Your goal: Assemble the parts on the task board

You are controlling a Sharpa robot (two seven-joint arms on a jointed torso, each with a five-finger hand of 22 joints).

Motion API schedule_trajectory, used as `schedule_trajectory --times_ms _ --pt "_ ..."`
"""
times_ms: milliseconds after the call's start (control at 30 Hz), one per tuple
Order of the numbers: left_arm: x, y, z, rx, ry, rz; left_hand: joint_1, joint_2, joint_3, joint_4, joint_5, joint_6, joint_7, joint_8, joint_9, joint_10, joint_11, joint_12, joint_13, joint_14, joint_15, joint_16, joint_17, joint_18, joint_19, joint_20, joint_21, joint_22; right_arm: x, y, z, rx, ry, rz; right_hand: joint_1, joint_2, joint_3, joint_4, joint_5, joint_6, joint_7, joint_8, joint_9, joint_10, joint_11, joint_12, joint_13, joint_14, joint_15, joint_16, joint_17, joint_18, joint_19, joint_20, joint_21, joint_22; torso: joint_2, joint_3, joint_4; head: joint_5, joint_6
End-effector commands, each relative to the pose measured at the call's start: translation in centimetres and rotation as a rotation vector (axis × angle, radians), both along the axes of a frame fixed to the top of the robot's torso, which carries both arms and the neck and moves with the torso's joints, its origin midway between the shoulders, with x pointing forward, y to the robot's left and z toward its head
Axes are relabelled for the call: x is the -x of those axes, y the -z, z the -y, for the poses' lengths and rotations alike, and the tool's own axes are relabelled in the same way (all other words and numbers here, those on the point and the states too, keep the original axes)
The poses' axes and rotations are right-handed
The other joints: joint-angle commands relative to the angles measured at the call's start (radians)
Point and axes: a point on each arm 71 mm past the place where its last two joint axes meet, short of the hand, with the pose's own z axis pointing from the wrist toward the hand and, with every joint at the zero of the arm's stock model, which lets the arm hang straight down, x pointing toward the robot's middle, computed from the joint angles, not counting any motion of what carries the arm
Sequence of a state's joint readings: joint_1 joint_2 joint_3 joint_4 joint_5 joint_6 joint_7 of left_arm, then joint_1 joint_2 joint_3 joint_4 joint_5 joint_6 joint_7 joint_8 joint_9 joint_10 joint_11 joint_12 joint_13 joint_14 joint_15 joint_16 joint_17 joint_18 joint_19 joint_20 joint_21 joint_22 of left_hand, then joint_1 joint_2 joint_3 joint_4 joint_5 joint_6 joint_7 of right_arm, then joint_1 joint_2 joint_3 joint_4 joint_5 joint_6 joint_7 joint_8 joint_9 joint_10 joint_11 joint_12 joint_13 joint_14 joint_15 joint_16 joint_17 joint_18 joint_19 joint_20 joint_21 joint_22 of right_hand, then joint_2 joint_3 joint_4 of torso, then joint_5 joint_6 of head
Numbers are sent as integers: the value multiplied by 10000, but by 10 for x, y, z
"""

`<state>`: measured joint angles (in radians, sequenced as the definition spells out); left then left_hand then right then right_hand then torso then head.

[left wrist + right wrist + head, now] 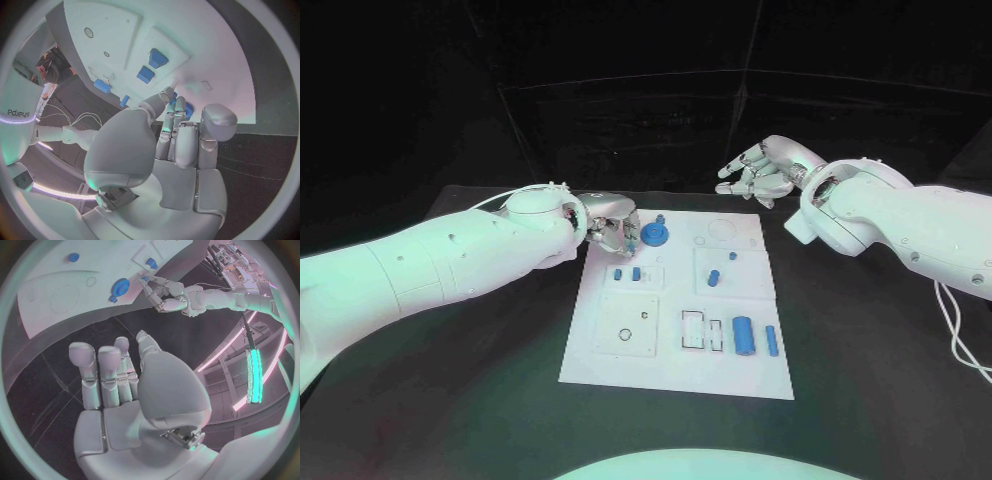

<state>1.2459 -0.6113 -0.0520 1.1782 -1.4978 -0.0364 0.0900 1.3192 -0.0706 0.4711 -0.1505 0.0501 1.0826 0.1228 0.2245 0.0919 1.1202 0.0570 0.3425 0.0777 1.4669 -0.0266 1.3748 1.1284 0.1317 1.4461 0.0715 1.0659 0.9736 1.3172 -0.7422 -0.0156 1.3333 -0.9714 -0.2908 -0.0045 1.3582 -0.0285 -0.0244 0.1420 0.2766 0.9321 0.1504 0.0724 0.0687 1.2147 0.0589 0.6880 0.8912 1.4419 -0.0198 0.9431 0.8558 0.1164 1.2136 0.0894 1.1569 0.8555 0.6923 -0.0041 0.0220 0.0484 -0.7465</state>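
Observation:
The white task board (625,362) lies in the middle of the table. My left hand (606,225) hovers at its far left corner and pinches a small blue part (630,243) at its fingertips, just beside a round blue gear-like part (658,237). In the left wrist view the fingers (178,125) reach down to the board (112,25) with blue showing at their tips. The right wrist view shows that hand (169,295) by the gear (119,288). My right hand (759,172) hangs above the board's far edge, fingers partly curled, holding nothing.
Two short blue parts (627,273) stand left of centre on the board. Another two (713,278) sit further right. A thick blue cylinder (743,335) and a thin bar (772,340) lie near the front right. Black table surrounds the board.

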Motion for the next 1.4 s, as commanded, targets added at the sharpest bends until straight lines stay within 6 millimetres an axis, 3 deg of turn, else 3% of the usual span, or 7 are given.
schedule_trajectory --times_ms 33,433,1000,1233,1333,1400 --pt "0 0 2 6 38 -137 -88 2 16 0 12 44 42 -69 8 60 6 -40 -9 271 -5 0 -18 -132 -46 -17 23 -1 0 -2 -1 -15 -101 82 71 21 -4 17 62 -82 5 -4 4 -37 -5 -8 -3 56 -1 -44 14 191 45 -7 -47 -17 7 -2 -2 -4 -18" --pt "1 2 3 -122 59 -318 -91 -1 17 -4 12 48 40 -72 8 67 4 -45 -10 268 -5 -7 -36 -129 -52 -16 10 -15 0 -2 -2 -18 -109 85 71 21 -4 17 62 -82 5 -4 4 -37 -5 -8 -3 56 -1 -44 14 191 45 -7 -47 -17 0 -8 5 -12 -144" --pt "1 5 3 -319 41 -555 -98 -33 12 -26 10 49 35 -88 7 76 3 -68 -14 262 -7 -17 -62 -124 -62 -16 -4 -27 0 -2 -3 -22 -127 89 71 21 -4 17 62 -82 5 -4 4 -37 -5 -8 -3 56 -1 -44 14 191 45 -7 -47 -17 -5 -10 10 3 -147" --pt "1 6 2 -340 -9 -545 -172 -104 -11 -51 10 -22 69 -181 -18 18 40 -195 -47 257 17 -15 -80 -126 -78 -5 -3 -9 0 -2 -3 -23 -141 88 85 32 2 16 63 -85 6 -5 3 -53 -5 -39 -29 51 -1 -79 -15 195 39 -7 -62 -36 -5 -11 6 12 -146" --pt "0 6 2 -318 -28 -501 -342 -226 -116 -17 7 -191 142 -327 -71 -141 125 -375 -100 253 79 -15 -105 -138 -89 34 3 11 0 -2 -3 -17 -152 74 85 32 2 16 63 -85 6 -5 3 -53 -5 -39 -29 51 -1 -79 -15 195 39 -7 -62 -36 -2 -6 8 -23 -224" --pt "0 5 2 -307 -36 -480 -423 -291 -182 3 4 -306 167 -415 -106 -174 153 -432 -111 252 104 -13 -114 -143 -92 54 9 24 0 -2 -3 -12 -156 63 86 32 2 17 63 -85 6 -5 3 -57 -4 -46 -34 50 -1 -87 -23 198 31 -8 -72 -54 1 -7 10 -63 -201"
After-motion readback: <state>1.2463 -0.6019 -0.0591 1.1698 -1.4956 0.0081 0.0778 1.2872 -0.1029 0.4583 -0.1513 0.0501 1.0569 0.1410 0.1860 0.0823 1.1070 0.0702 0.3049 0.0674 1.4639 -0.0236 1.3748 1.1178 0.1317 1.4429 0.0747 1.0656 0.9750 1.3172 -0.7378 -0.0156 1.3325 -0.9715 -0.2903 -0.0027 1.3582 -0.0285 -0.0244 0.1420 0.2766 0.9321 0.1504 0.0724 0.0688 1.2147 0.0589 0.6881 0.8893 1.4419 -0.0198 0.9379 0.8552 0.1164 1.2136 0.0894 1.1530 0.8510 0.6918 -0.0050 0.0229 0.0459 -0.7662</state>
